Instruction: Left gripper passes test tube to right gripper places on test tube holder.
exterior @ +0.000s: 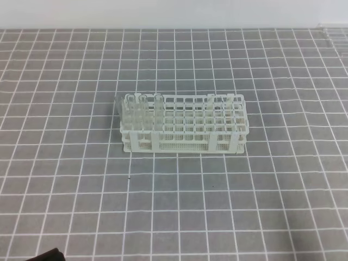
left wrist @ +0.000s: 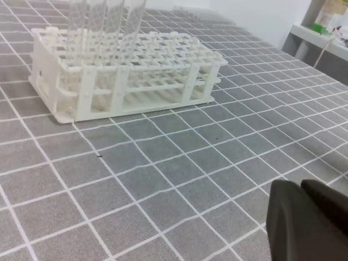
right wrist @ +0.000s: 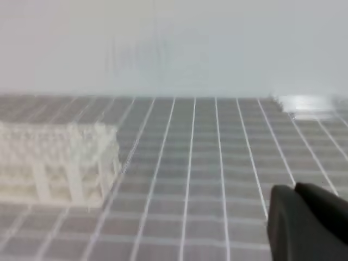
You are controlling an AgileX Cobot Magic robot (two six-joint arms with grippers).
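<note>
The white test tube holder (exterior: pixel 182 124) stands at mid-table. Four clear test tubes (exterior: pixel 142 109) stand upright in its left end. From the left wrist the holder (left wrist: pixel 125 70) is up left, with the tubes (left wrist: pixel 111 27) rising out of frame. My left gripper (left wrist: pixel 302 217) shows only as two dark fingers pressed together at the lower right, well short of the holder, holding nothing. In the right wrist view the holder (right wrist: pixel 54 163) is blurred at the left. My right gripper (right wrist: pixel 298 223) sits in the lower right corner, fingers together, holding nothing.
A grey mat with a white grid (exterior: pixel 217 206) covers the table. A dark bit of the left arm (exterior: pixel 49 254) pokes in at the bottom left edge. Beyond the table's far right, a shelf (left wrist: pixel 321 38) carries a few items.
</note>
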